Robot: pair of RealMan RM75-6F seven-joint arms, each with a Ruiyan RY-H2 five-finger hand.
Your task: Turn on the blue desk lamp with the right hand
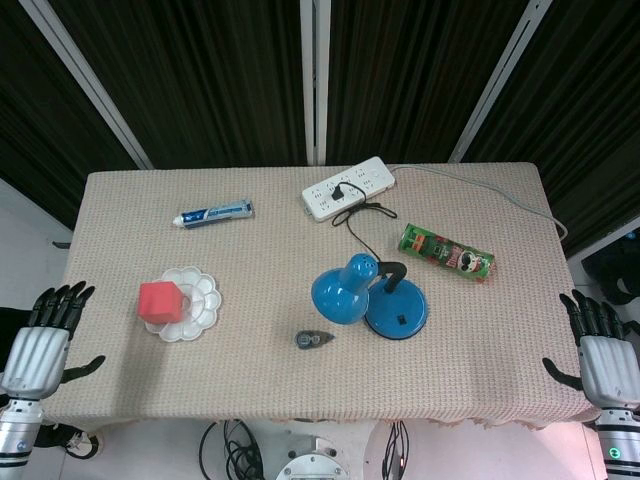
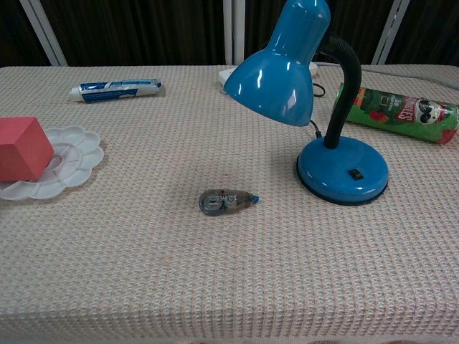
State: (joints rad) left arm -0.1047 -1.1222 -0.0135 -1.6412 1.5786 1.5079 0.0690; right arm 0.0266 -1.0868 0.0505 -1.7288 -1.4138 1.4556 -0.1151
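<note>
Head view only: right hand [image 1: 603, 352] and left hand [image 1: 45, 340] off the table edges, fingers spread, empty. Chest view: blue desk lamp [image 2: 315, 107] switch [image 2: 353, 173], well left of right hand.

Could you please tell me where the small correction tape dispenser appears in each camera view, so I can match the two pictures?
Head view: correction tape dispenser lies low centre, just left of the blue desk lamp.
Chest view: it lies mid-frame, left of the lamp's round base.
Shared landmark: the lamp base, with its switch on top.
</note>
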